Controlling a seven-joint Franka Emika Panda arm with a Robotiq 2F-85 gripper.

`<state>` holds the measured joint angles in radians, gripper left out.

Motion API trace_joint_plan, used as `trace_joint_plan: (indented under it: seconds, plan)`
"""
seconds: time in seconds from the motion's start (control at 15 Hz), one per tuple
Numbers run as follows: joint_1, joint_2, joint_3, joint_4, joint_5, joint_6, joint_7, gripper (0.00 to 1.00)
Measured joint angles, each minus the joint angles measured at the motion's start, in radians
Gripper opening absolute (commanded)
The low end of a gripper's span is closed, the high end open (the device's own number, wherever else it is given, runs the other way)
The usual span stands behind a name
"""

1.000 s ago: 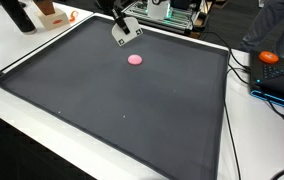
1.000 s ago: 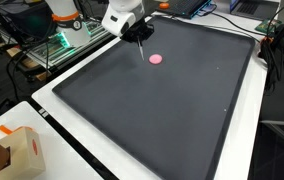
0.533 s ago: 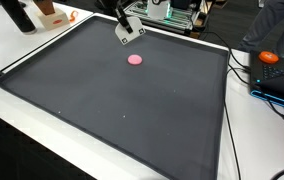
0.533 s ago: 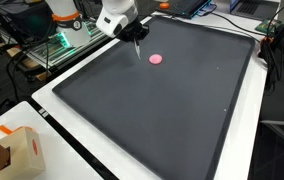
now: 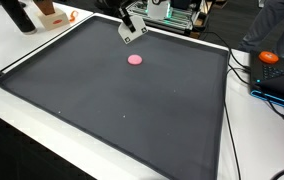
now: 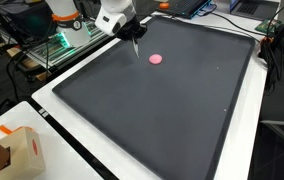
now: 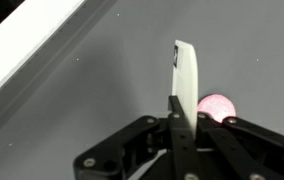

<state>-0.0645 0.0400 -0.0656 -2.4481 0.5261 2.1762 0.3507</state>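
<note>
A small pink disc (image 5: 134,59) (image 6: 156,58) lies flat on the dark mat (image 5: 132,115) (image 6: 172,110), toward its far end. My gripper (image 5: 128,27) (image 6: 133,31) hangs above the mat a little beyond the disc, near the mat's far edge. In the wrist view my gripper (image 7: 179,116) is shut on a thin white flat piece (image 7: 185,75) that sticks out past the jaws. The pink disc (image 7: 217,107) shows just beside that piece, partly hidden by a finger. The gripper does not touch the disc.
The mat's white border (image 7: 32,50) runs close by. An orange object (image 5: 269,57) and cables lie off the mat's right side. A cardboard box (image 6: 17,150) sits at a table corner. Lab equipment (image 6: 67,35) stands behind the arm.
The gripper has drifted slightly back toward the mat's far edge with the white piece still in it. The pink disc has not moved.
</note>
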Motion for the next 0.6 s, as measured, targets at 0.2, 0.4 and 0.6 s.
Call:
trace_joint_plan:
  seconds: [0.2,0.4,0.6]
  plan:
    - [0.005,-0.006,0.01,-0.004,-0.008,0.0,-0.024,0.01]
    - [0.014,-0.017,0.018,-0.011,-0.019,0.0,-0.056,0.01]
    - [0.024,-0.03,0.027,-0.016,-0.047,0.001,-0.102,0.01]
